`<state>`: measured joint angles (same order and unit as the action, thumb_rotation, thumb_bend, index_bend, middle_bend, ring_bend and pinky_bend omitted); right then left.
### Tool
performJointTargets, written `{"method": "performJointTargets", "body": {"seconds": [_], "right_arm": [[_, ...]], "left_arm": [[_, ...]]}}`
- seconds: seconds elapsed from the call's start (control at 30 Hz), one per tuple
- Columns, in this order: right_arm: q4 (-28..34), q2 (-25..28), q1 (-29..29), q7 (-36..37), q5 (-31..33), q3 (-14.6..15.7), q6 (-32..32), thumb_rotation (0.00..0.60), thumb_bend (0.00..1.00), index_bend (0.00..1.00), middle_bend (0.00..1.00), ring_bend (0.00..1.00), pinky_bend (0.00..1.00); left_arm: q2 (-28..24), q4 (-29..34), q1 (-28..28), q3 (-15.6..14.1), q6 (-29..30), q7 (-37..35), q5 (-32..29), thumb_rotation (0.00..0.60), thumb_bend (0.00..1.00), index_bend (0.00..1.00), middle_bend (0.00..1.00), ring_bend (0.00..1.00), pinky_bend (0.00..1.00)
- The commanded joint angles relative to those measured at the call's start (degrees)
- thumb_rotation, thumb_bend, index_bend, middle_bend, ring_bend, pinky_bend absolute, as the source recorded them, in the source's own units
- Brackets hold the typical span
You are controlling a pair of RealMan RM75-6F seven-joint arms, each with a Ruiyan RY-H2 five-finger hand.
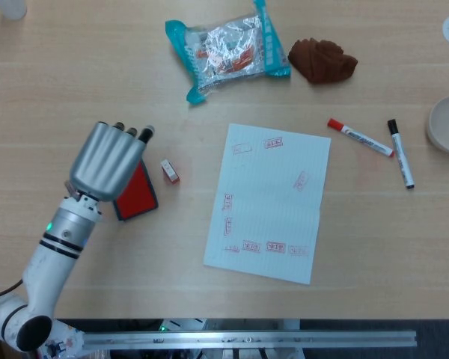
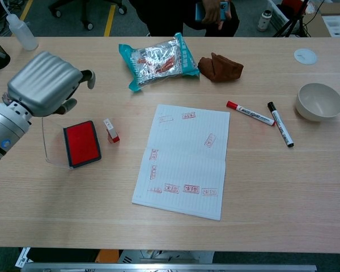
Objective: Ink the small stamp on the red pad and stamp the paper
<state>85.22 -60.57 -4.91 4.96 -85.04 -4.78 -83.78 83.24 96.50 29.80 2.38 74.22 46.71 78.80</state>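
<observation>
Head view: the left hand [image 1: 108, 159] hangs over the left part of the red ink pad [image 1: 137, 191], hiding that side of it. Its fingers are curled loosely downward with dark tips showing, and nothing is held in them. The small stamp [image 1: 169, 171] stands by itself on the table [image 1: 374, 239] just right of the pad, apart from the hand. Right of the stamp lies the sheet of paper [image 1: 273, 200], already carrying several red prints. Beyond the paper's top edge sit a snack bag [image 1: 226, 49] and a brown cloth [image 1: 322, 60]; to the paper's right lie a red marker [image 1: 360, 137] and a black marker [image 1: 401, 153], with a bowl [image 1: 447, 125] at the frame's edge.

Chest view: the left hand [image 2: 45, 84] is raised above and behind the ink pad [image 2: 82, 143], clear of it — fingers bent, empty, not fully closed. The pad lies open with its clear lid [image 2: 50, 144] to its left. The stamp [image 2: 111, 130] stands just right of the pad, between it and the paper [image 2: 184, 160]. A squeeze bottle [image 2: 19, 31] stands far behind the pad.

The right hand appears in neither view.
</observation>
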Motion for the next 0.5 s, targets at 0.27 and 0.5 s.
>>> {"method": "performJointTargets", "body": {"seconds": [0.27,0.5], "right_arm": [[-1.6,-1.1,-0.9,0.4,0.4,-0.3,1.2,0.6,0.21,0.22,0.36,0.18,0.19],[-1.3,-1.3,-0.7,0.1,-1.2,0.3,0.1,0.6,0.21,0.22,0.36,0.18,0.19]], "left_arm": [[-9.4,0.2,-9.1,0.9,7.8,-16.6,-2.8,0.6,0.27,0.39,0.66,0.63,1.0],[-15.3,2.3,-14.8,-2.1,11.8,-25.1,0.2,0.6,0.27,0.4,0.66,0.63,1.0]]}}
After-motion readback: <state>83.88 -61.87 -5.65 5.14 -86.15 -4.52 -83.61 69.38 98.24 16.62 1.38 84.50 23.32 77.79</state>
